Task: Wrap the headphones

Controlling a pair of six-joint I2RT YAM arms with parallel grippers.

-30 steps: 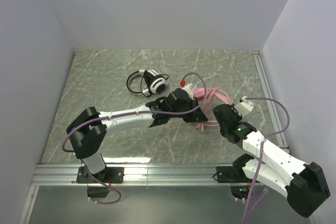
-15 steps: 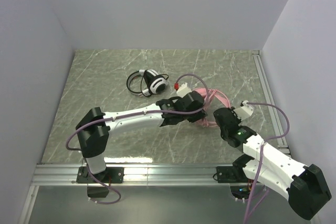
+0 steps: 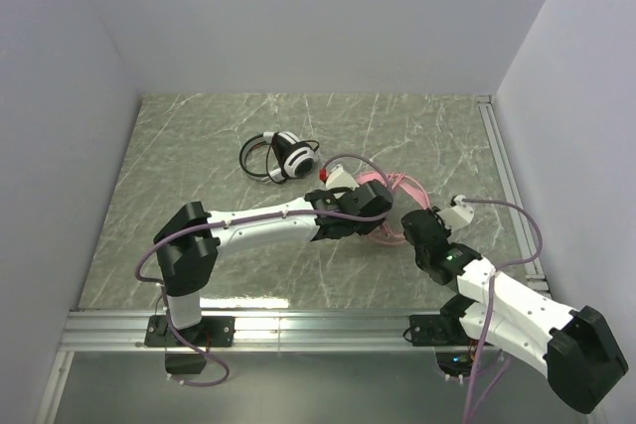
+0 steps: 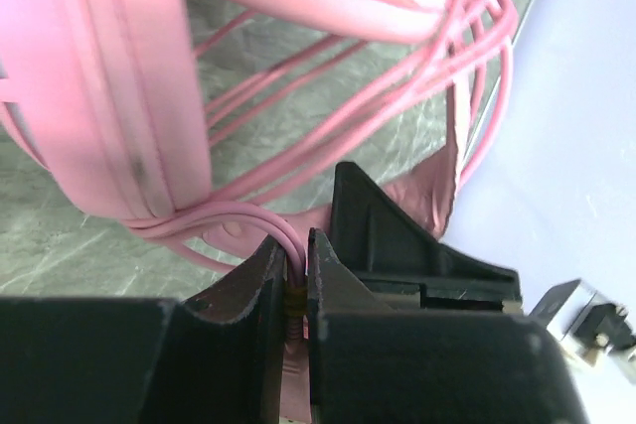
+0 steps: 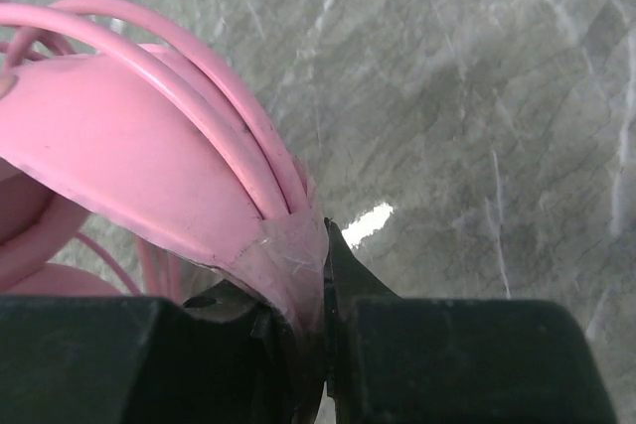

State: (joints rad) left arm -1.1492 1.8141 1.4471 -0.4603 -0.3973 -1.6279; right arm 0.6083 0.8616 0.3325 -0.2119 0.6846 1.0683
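The pink headphones lie right of the table's middle, mostly hidden under both arms, with several turns of pink cable wound over the band. My left gripper is shut on the pink cable at its plug end. My right gripper is shut on the pink headband where clear tape covers it. The black and white headphones lie behind, with their black cable looped around them, touched by neither gripper.
A metal rail runs along the table's right edge, close to my right arm. Grey walls stand at the left, back and right of the marble-patterned table.
My left gripper has turned a little at the pink headphones. My right gripper shifted slightly nearer and left, still holding the band.
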